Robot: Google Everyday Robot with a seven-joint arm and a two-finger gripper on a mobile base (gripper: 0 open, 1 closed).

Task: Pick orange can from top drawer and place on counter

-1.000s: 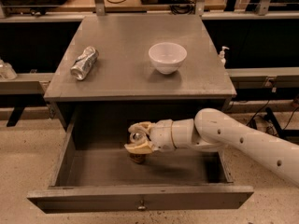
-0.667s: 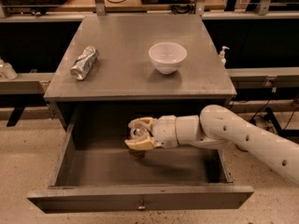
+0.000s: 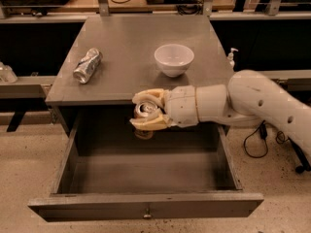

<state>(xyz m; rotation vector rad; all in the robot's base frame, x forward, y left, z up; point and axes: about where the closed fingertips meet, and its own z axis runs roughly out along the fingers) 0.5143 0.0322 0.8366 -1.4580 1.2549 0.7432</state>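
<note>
Currently gripping: gripper point(image 3: 139, 112) clamped on the orange can point(image 3: 146, 108), one cream finger point(image 3: 151, 95) over it and one under, reaching in from the right on the white arm point(image 3: 252, 101). Holding the can upright, long axis vertical, silver pull-tab top facing up, a strip of orange-brown side showing under the lower finger. Hanging in the air over the rear of the open top drawer point(image 3: 146, 205), right at the front edge of the counter point(image 3: 126, 42). Reading the can base as below the lip line and the top about level with it; can't confirm true height from one view.

Key relation: counter behind and above the can, away from the drawer front. Probably needs a lift until the base clears the lip, then a push back over the slab with the axis kept vertical. Risk: clipping the lip with the base and cocking the can in the grip.

Likely landing spot: bare front-centre strip, between crushed silver can point(image 3: 87, 65) at left and white bowl point(image 3: 174, 58) at right-rear.

Materials:
- Thin smooth aluminium cylinder, likely slippery and easily dented.
- Dull scuffed flat grey metal on top.
- Same grey sheet for the deep drawer, small knob point(image 3: 147, 212) front centre.
- Glossy rounded bowl.
</note>
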